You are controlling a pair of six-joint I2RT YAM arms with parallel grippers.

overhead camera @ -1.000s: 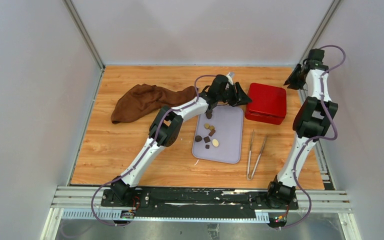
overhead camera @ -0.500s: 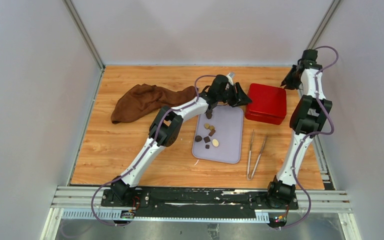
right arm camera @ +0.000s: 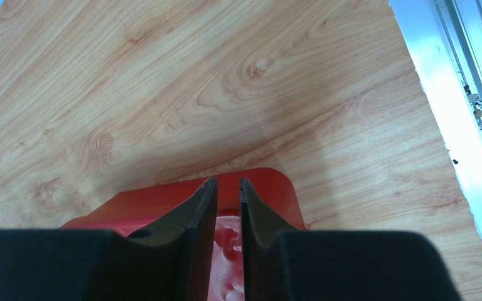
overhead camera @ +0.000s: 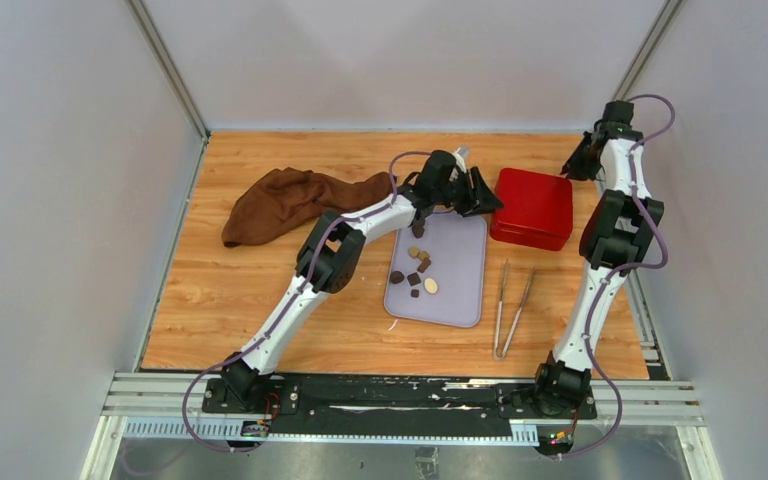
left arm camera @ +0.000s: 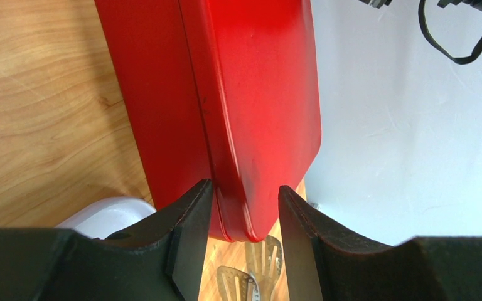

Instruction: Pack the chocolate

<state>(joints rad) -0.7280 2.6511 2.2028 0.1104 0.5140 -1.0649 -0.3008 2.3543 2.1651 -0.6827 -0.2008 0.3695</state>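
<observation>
Right arm (overhead camera: 615,150) swung toward flat red metal tin (overhead camera: 532,206); its fingers nearly together, left fingers (left arm camera: 191,219) straddling lid. Small brown chocolate pieces (overhead camera: 415,270) all unpacked.

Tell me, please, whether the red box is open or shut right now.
Shut: the red box shows its unbroken lid from above, and the left wrist view shows lid meeting base along a closed seam.

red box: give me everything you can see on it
The glossy red rectangular box with rounded corners looks like metal, lid on, a seam line running round its side. It lies flat on the wooden table, right of the lavender tray. The left hand straddles one corner; contact unclear. The right hand hovers over its far corner.
</observation>
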